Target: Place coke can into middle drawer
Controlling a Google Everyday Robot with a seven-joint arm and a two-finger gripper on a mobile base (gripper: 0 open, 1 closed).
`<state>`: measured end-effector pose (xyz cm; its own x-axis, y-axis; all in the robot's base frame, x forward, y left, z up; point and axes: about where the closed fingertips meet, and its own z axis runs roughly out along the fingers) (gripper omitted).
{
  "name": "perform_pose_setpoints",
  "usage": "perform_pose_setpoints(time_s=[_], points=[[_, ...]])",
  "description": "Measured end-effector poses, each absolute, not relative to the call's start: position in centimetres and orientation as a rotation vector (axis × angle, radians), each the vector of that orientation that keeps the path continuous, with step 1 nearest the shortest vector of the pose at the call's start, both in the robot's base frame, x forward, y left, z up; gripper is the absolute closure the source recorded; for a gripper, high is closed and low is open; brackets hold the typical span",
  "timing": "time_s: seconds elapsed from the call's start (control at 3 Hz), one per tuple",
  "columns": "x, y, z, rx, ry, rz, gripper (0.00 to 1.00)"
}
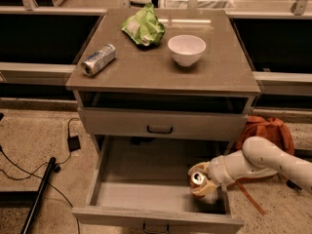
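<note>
The coke can point(197, 178), red with a silver top, is held tilted in my gripper point(201, 184) inside the front right corner of the pulled-out middle drawer point(146, 195). The gripper is shut on the can and comes in from the right on a white arm point(263, 161). The can's base is low in the drawer; I cannot tell if it touches the floor.
A closed drawer front point(161, 125) sits above the open one. On the cabinet top point(165, 69) lie a silver-grey can point(98, 59), a green chip bag point(143, 27) and a white bowl point(186, 49). An orange backpack point(267, 133) lies to the right, cables point(29, 167) to the left.
</note>
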<state>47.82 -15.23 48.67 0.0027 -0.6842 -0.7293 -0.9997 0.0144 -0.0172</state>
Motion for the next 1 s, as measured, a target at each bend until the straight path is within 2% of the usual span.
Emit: perform_pose_setpoints(time_s=[0.33, 0.67, 1.0], points=[[48.3, -14.3, 47.0, -1.708, 1.745, 0.708, 1.00], [48.6, -13.8, 45.8, -1.688, 1.745, 0.660, 0.83], [48.8, -13.7, 45.7, -1.681, 1.746, 0.647, 0.60]])
